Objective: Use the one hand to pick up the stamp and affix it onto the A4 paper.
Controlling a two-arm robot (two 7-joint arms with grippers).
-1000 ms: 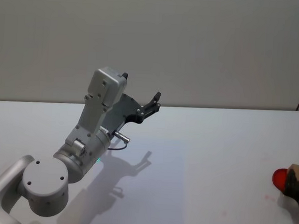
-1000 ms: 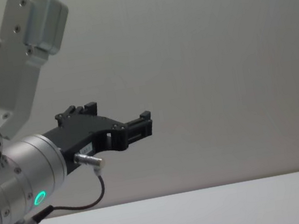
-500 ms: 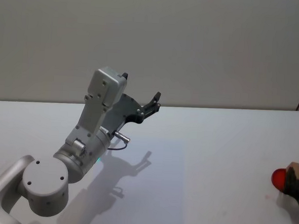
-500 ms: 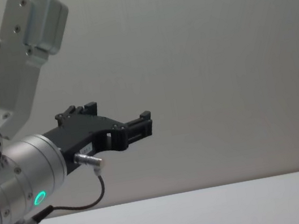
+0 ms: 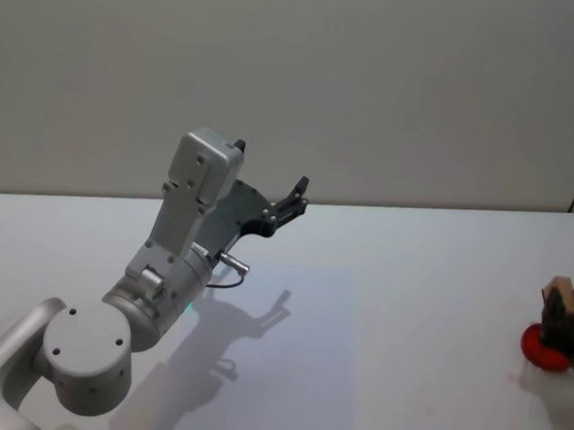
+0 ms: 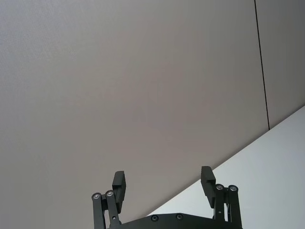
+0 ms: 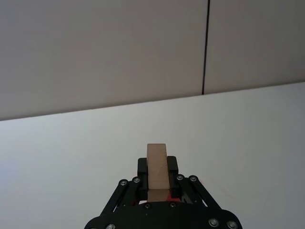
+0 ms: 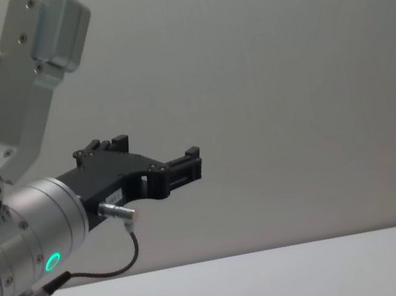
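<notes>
Far right, right claw [image 5: 559, 317] is clamped on the stamp [image 7: 157, 164] over a red pad [image 5: 537, 349]; with that narrow grip it might tilt. Left claw [image 6: 162, 177] sits parked, open, empty.

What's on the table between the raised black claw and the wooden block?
Nothing: the head view shows bare table between the left gripper and the stamp in the right gripper.

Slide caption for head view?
Right gripper holds the stamp over a red pad at the table's right edge; left gripper raised, open.
</notes>
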